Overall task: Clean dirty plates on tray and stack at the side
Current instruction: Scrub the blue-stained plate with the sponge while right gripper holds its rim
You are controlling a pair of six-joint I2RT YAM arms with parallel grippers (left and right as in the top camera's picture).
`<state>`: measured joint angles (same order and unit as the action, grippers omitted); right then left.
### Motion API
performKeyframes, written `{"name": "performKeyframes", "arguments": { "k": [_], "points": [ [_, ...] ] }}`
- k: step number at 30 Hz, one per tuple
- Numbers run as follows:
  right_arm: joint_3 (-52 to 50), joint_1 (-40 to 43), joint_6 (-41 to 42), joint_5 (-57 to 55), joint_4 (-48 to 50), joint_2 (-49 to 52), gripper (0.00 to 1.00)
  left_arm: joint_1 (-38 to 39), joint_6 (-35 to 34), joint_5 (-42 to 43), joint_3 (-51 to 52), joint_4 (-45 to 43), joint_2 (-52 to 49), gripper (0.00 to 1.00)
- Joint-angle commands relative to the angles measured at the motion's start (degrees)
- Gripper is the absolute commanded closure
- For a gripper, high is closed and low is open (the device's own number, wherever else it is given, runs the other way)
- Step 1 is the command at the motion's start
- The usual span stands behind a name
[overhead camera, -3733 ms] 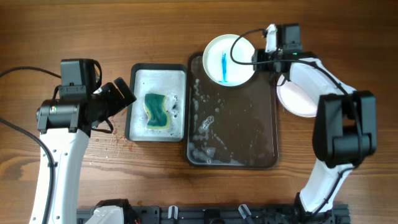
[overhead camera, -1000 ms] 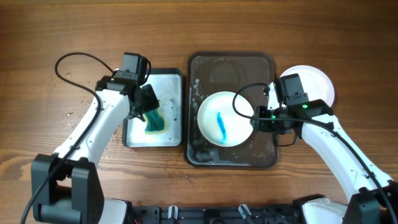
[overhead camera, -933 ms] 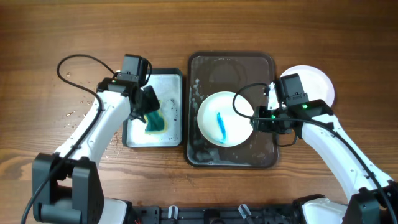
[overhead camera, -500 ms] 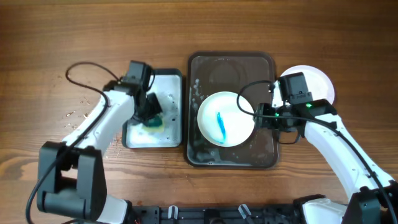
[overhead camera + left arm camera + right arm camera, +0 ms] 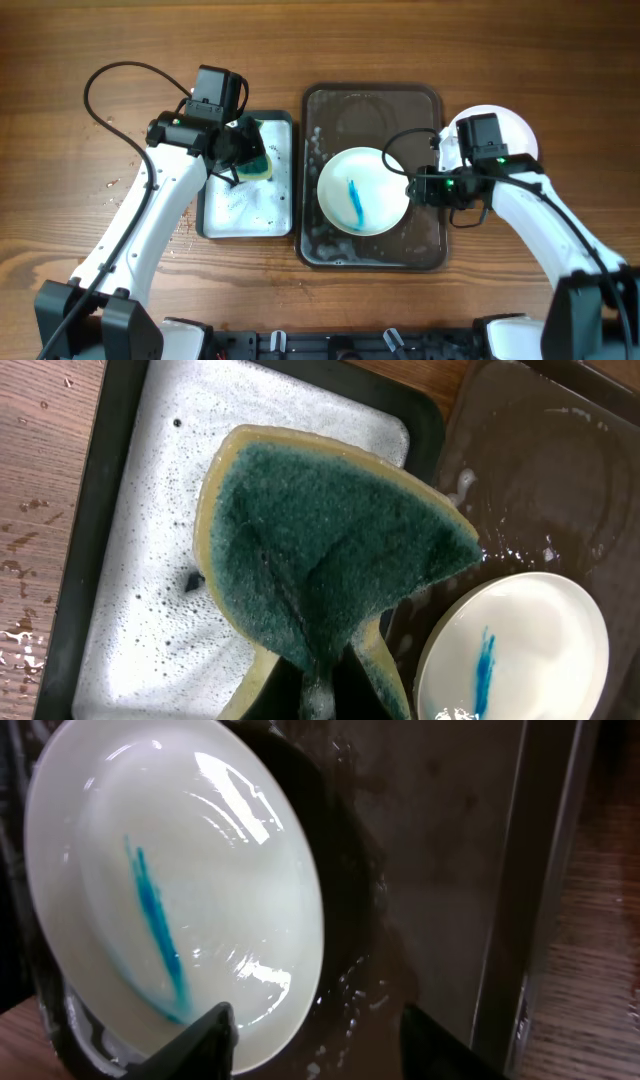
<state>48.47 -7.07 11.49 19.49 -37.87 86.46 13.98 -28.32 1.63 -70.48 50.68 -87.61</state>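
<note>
Since the right gripper (image 5: 413, 188) gapes around the rim of the blue-streaked white plate (image 5: 362, 190), scrubbing could skid it. Left gripper (image 5: 240, 156) clamps the green-and-yellow sponge (image 5: 330, 550).

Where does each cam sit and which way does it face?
Overhead: fixed above the table, facing straight down; shows both arms, left end effector over the soapy tray, right end effector at the dark tray.
Left wrist: on the left arm, facing down past the pinched sponge; little of the end effector shows, at the bottom edge.
Right wrist: on the right arm, facing low across the blue-streaked plate; both fingertips at the bottom edge.
Shared: all three show that plate and the dark tray.
</note>
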Motion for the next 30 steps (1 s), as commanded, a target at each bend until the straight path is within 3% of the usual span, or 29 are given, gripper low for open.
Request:
{"name": "performKeyframes", "arguments": {
  "k": [1, 7, 12, 15, 21, 26, 28, 30],
  "points": [
    [0.6, 0.0, -0.9, 3.3, 1.5, 5.0, 0.52, 0.5, 1.2, 1.2, -0.4, 0.2, 0.0, 0.96],
    [0.6, -0.2, 1.5, 3.3, 4.7, 7.7, 0.6, 7.4, 1.0, 7.2, 0.1, -3.8, -1.1, 0.96],
    [0.6, -0.2, 9.8, -5.4, 5.0, 9.7, 0.84, 15.4, -8.2, 9.9, 1.9, -11.1, -6.6, 0.96],
    [0.6, -0.2, 13.4, -7.5, 5.7, 11.1, 0.95, 19.5, -9.9, 15.8, 1.9, -15.3, -12.1, 0.96],
    [0.6, -0.2, 14.1, -8.4, 5.2, 11.2, 0.96, 24.6, -17.8, 18.6, 1.9, -23.3, -20.6, 0.96],
    [0.6, -0.2, 14.1, -8.0, 4.8, 11.2, 0.96, 27.5, -18.5, 19.1, 1.9, -27.8, -27.0, 0.96],
    [0.6, -0.2, 14.0, -7.9, 4.8, 11.2, 0.96, 27.6, -18.4, 15.3, 1.9, -26.3, -28.6, 0.96],
    [0.6, -0.2, 14.0, -7.9, 4.8, 11.2, 0.96, 27.3, -18.2, 3.9, 1.9, -21.5, -28.9, 0.96]
  ]
}}
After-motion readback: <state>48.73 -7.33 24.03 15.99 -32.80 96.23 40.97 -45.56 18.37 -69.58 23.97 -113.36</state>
